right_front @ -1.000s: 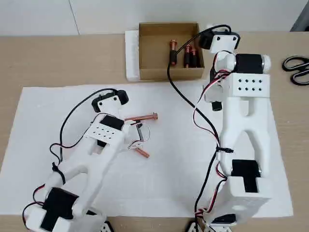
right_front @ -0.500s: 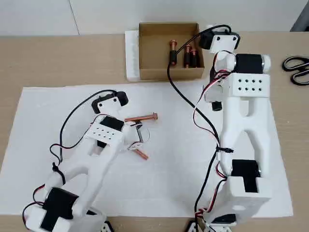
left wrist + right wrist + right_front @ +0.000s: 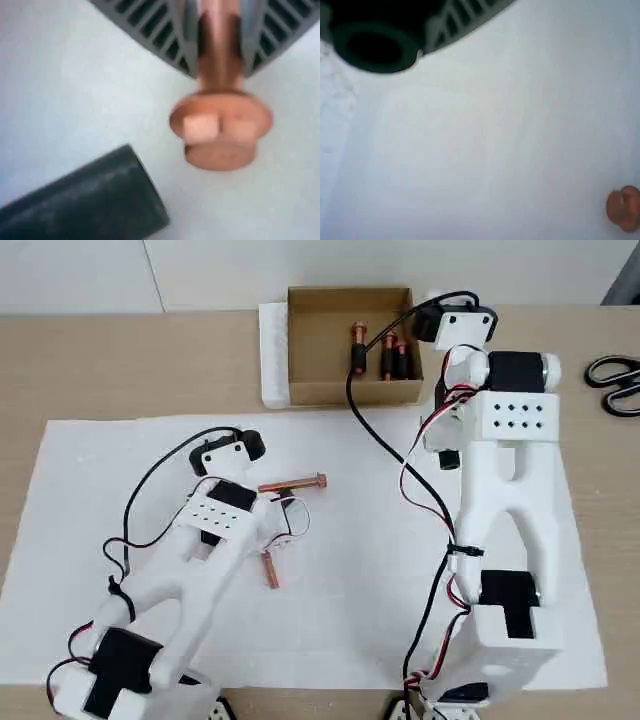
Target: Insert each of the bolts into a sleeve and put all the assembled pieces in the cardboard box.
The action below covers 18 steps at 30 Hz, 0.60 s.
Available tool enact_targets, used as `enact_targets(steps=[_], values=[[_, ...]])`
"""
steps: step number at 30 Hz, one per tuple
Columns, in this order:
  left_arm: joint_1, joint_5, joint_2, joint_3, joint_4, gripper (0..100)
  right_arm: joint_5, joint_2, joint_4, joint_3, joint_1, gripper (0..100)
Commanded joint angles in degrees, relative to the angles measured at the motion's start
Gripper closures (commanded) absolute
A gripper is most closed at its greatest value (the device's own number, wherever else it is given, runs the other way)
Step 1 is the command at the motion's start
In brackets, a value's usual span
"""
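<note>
Left gripper: grey ribbed fingers clamped on the shank of a short copper bolt with a flanged hexagonal head. In the high view this bolt hangs just beside the left arm's wrist and points toward the near table edge; a second ago it slanted outward, away from the arm, so its free end has swung in toward the arm. Black cylindrical sleeve: lying on the white paper sheet, near the held bolt's head and not touching it. Long copper bolt with hexagonal head: lying flat on the paper just beyond the left gripper, apart from it, in the same position as before. Right gripper: closed on a second black tubular sleeve, whose open end faces the wrist camera beside a ribbed finger; it is held above the paper's far right corner, and the arm's place matches the earlier pictures. Copper bolt head: at the edge of the right wrist view, which bolt cannot be told. Brown cardboard box: at the far side of the wooden table, holding three assembled copper-and-black pieces side by side near its right wall, unchanged. Black-handled scissors: at the table's right edge.
</note>
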Motion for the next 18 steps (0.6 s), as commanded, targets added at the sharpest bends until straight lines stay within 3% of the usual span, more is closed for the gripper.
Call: enact_targets(steps=[1, 6, 13, 18], values=[[0.3, -0.7, -1.0, -0.7, -0.4, 99, 0.3, -3.5, 0.4, -2.8, 0.6, 99.5], [-1.3, -9.5, -1.0, -8.7, 6.7, 99, 0.4, -3.5, 0.4, -2.8, 0.9, 99.5], [-11.3, -26.2, -0.5, -19.8, 14.9, 99, 0.4, -3.5, 0.4, -2.8, 1.8, 99.5], [-15.7, -48.9, 1.5, -17.4, 8.7, 99, 0.3, -3.5, 0.4, -2.8, 1.6, 99.5]])
